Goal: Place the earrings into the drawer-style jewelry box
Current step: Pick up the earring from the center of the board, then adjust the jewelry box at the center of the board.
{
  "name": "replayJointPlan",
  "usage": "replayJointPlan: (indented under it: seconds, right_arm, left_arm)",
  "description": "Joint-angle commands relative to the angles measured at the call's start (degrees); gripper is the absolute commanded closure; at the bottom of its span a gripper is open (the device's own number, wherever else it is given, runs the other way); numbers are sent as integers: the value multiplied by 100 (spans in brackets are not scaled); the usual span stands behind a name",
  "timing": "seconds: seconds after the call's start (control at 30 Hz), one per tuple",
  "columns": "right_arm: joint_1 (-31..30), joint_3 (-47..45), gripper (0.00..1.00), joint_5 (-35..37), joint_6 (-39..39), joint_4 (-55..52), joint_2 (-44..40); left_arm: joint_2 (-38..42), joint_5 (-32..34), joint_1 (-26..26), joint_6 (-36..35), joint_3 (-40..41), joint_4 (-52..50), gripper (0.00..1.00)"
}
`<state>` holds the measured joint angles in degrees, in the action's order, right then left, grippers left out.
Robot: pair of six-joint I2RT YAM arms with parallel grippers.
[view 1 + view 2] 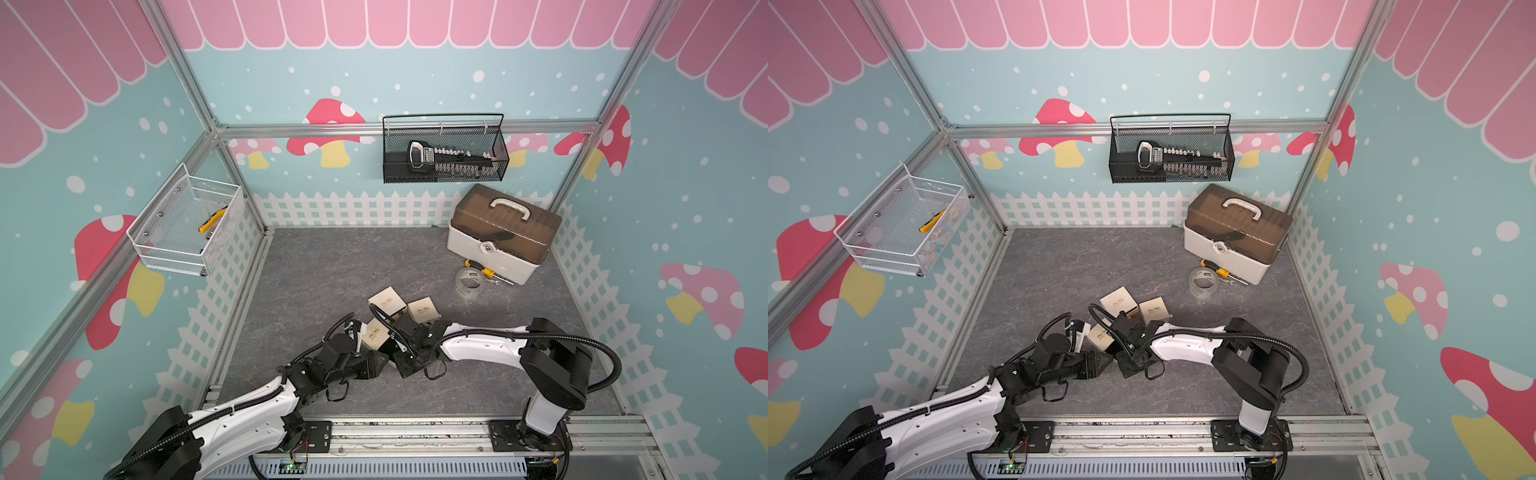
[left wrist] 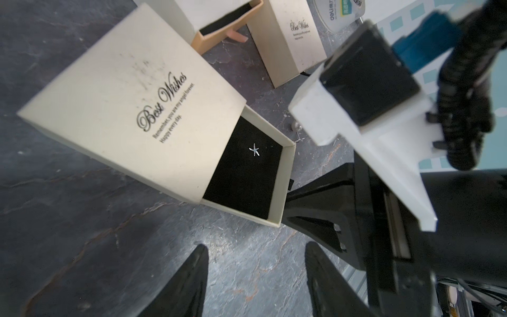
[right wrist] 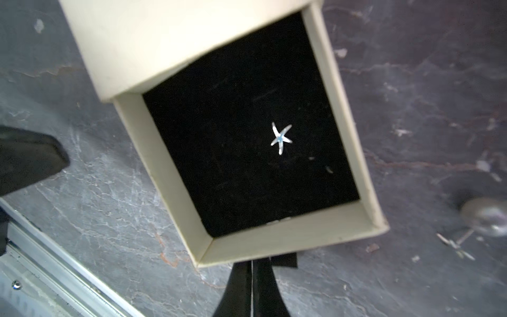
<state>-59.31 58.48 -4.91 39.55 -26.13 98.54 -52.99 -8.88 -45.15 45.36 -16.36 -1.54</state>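
The jewelry box nearest the arms lies flat on the grey table. Its drawer stands drawn partway out of the cream sleeve, toward the front rail. On the drawer's black lining lies a star earring, alone and clear of the walls. The second earring lies on the bare table just beside the drawer, outside it, next to a small round bead.

Behind this box, a second box has its peach drawer slightly open, with only dark lining visible. A third box stands shut. Farther back on the right are a tape roll, a screwdriver and a closed toolbox. On the walls hang a black basket holding a dark tool and a white basket holding a yellow-handled tool.

Open tabletop lies to the left of the boxes and behind them. At the front, the two wrists crowd close together near the drawer.

Both arms reach in low. The right forearm lies almost level, coming in from the right. The right pincer is pressed together at the drawer's front wall, where a black ribbon tab sticks out. Whether it has caught the ribbon cannot be told. The left pincer is spread, with only table between its fingers, and points toward the drawer.
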Motion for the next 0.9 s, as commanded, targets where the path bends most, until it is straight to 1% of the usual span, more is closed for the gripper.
replayJointPlan:
  seconds: [0.0, 0.13, 0.33, 0.47, 0.57, 0.67, 0.77, 0.87]
  right_arm:
    - [-22, -180, 100, 321, 145, -194, -424]
    - [-24, -338, 100, 697, 237, -566, -735]
    - [-13, -623, 100, 956, 217, -944, -1153]
    - [-26, -715, 100, 1040, 23, -1112, -1321]
    - [-22, -650, 100, 1199, -303, -1184, -1452]
    - [-19, -547, 100, 1471, -779, -1167, -1622]
    - [-18, -406, 100, 1781, -1193, -1116, -1766]
    - [-19, -290, 100, 1995, -1480, -992, -1927]
  left_arm:
    - [1, 157, -21, -164, -255, -108, 42]
    - [-140, 84, -12, -263, -392, 57, 42]
    - [-583, -327, -55, -186, -368, 749, 42]
    - [-773, -300, -135, -122, -343, 955, 42]
    - [-771, -145, -114, 13, -282, 1075, 42]
    - [-780, -208, 35, 113, -298, 1099, 42]
    - [-695, -278, 316, 292, -209, 996, 42]
    - [-488, -216, 653, 474, -67, 668, 41]
